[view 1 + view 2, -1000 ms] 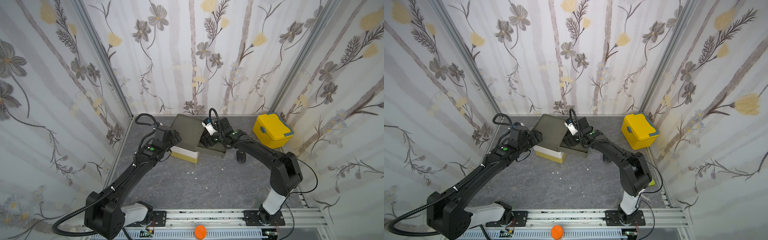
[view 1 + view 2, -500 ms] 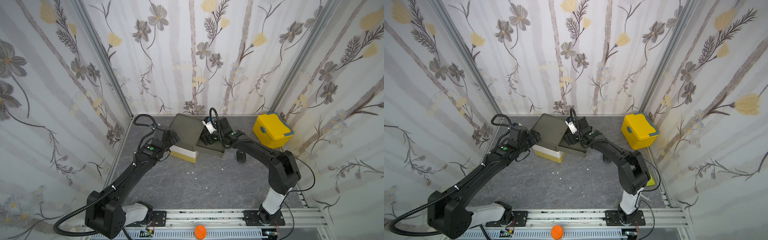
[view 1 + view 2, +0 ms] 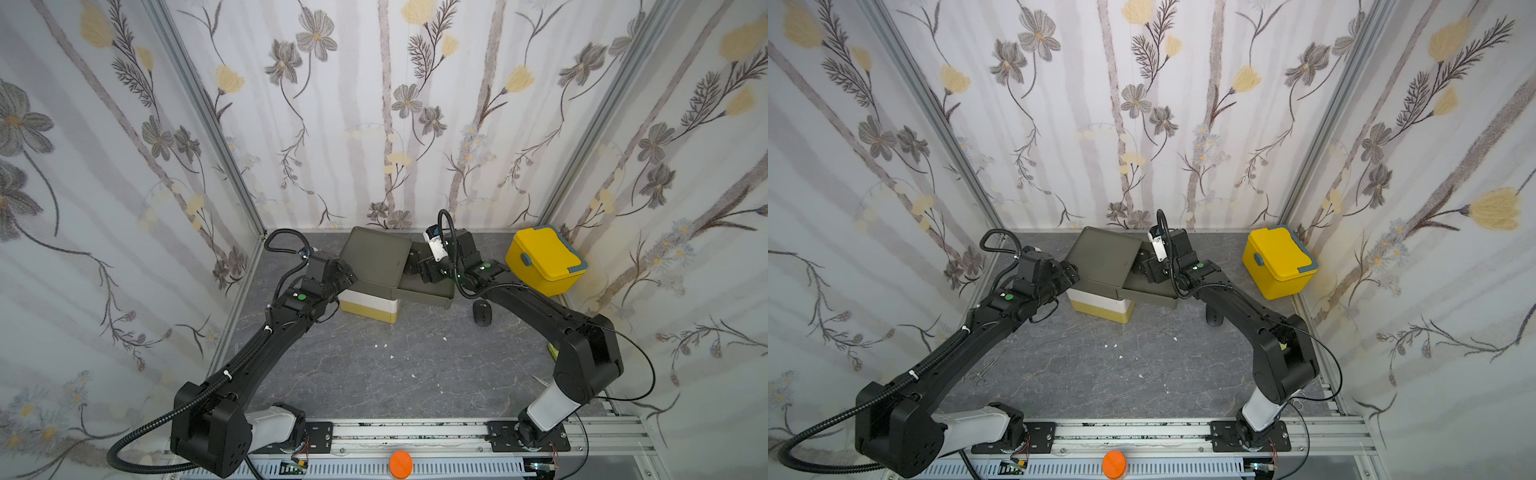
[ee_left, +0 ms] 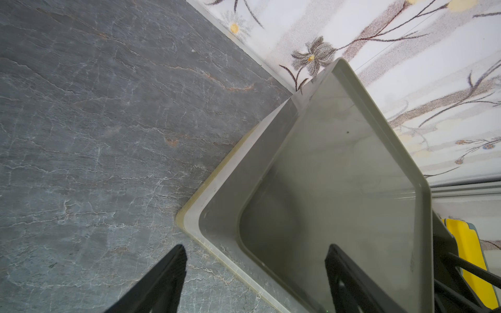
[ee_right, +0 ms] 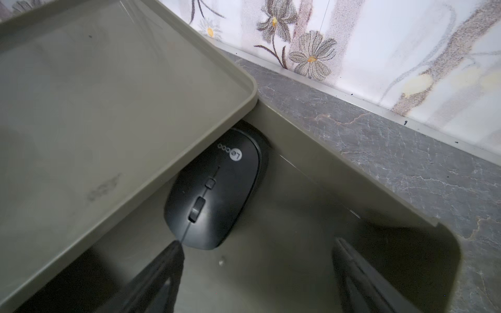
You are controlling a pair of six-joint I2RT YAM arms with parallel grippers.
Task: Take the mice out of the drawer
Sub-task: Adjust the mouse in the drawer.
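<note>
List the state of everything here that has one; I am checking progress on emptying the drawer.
top drawer, pulled out.
lower tiers, pushed in.
mouse in the drawer, lying flat, partly under the drawer box top, ungripped.
outside mouse, lying free on the table.
yellow box, lid shut.
left end effector, open, straddling the drawer box's corner.
right end effector, open inside the top drawer, beside that mouse.

Grey stone-look table (image 3: 365, 382) fills the lower centre. On it: the drawer (image 3: 376, 266) at upper centre, a yellow box (image 3: 544, 262) right of it, 1 black mouse (image 3: 482, 312) below between them, white crumbs (image 3: 392, 356) mid-frame.
</note>
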